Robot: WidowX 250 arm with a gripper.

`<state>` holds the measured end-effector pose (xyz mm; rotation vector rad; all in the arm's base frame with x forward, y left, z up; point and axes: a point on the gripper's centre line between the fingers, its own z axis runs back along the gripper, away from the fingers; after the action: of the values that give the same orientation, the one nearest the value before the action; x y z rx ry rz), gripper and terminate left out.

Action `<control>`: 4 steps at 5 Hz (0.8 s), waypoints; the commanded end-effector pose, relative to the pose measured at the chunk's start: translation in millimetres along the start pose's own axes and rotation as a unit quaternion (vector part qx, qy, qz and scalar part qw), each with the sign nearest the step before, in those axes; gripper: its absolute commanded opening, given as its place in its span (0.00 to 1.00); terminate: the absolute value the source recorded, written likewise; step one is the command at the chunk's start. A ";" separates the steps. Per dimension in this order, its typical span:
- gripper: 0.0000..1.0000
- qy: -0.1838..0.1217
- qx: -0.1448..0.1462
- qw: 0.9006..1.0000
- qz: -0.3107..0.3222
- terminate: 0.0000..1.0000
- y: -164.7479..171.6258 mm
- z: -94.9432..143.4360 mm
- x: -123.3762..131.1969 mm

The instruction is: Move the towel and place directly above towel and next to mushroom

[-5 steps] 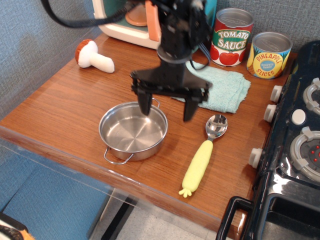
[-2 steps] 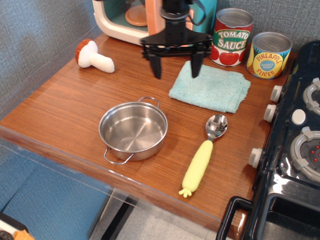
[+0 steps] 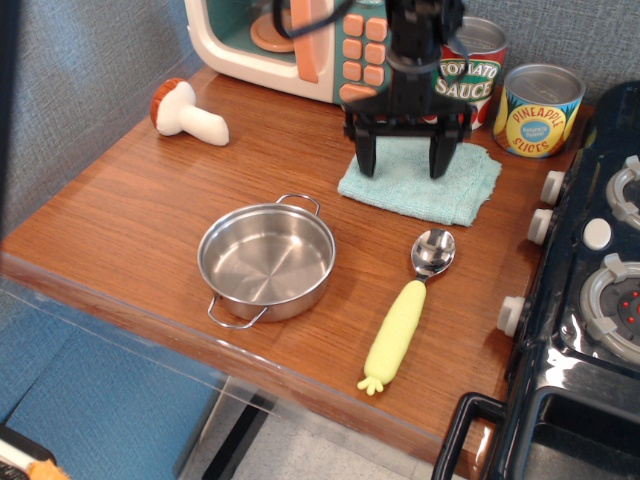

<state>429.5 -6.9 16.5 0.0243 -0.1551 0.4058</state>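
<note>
The light teal towel (image 3: 420,188) lies flat on the wooden counter at the back right, in front of the cans. My gripper (image 3: 402,166) is open, fingers pointing down, right over the towel's back half, with one fingertip near its left edge and the other over its middle. It holds nothing. The mushroom (image 3: 186,112), with a reddish-brown cap and white stem, lies on its side at the back left of the counter, far from the towel.
A steel pot (image 3: 266,262) sits front centre. A spoon with a yellow handle (image 3: 405,312) lies right of it. A tomato sauce can (image 3: 476,62) and a pineapple can (image 3: 539,108) stand behind the towel. A toy microwave (image 3: 290,40) is at the back; a stove (image 3: 590,300) is at the right.
My gripper has moved from over the pot back toward the microwave, then right, and now hangs over the towel. It stays open. The towel has not moved.
</note>
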 end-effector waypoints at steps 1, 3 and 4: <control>1.00 0.005 0.024 0.999 -0.031 0.00 4.1 -22.7 3.2; 1.00 0.013 0.068 0.998 -0.002 0.00 57.0 -24.8 6.4; 1.00 0.015 0.066 0.997 0.020 0.00 77.1 -19.8 7.2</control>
<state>423.1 41.9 8.0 0.1229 -0.1375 0.4119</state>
